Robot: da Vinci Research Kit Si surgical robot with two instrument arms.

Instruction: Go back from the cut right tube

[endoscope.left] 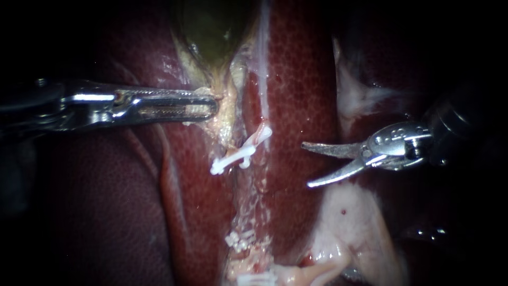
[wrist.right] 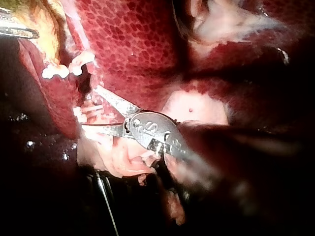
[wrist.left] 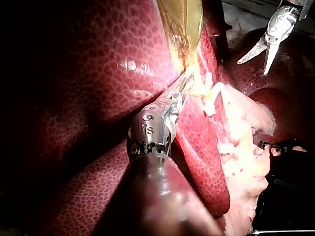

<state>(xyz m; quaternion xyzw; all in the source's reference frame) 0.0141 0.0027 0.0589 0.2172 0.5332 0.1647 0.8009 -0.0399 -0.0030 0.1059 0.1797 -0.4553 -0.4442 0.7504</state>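
Note:
My right instrument (endoscope.left: 307, 165) has two curved blades standing open, over the liver (endoscope.left: 301, 90) to the right of the clipped tube and clear of it. A white clip (endoscope.left: 241, 153) sits on the cut tube's pale stub. In the right wrist view the open blades (wrist.right: 91, 109) lie short of the clips (wrist.right: 61, 69). My left instrument (endoscope.left: 211, 103) is shut on yellowish tissue at the neck of the greenish gallbladder (endoscope.left: 211, 26). The left wrist view shows its jaws (wrist.left: 184, 88) closed on that tissue below the gallbladder (wrist.left: 182, 24).
More white clips (endoscope.left: 238, 241) sit lower in the groove, on ragged pale tissue. A pale fatty flap (endoscope.left: 349, 222) lies under my right instrument. In the left wrist view the right instrument's blades (wrist.left: 261, 54) hang far ahead, beyond the liver (wrist.left: 98, 73).

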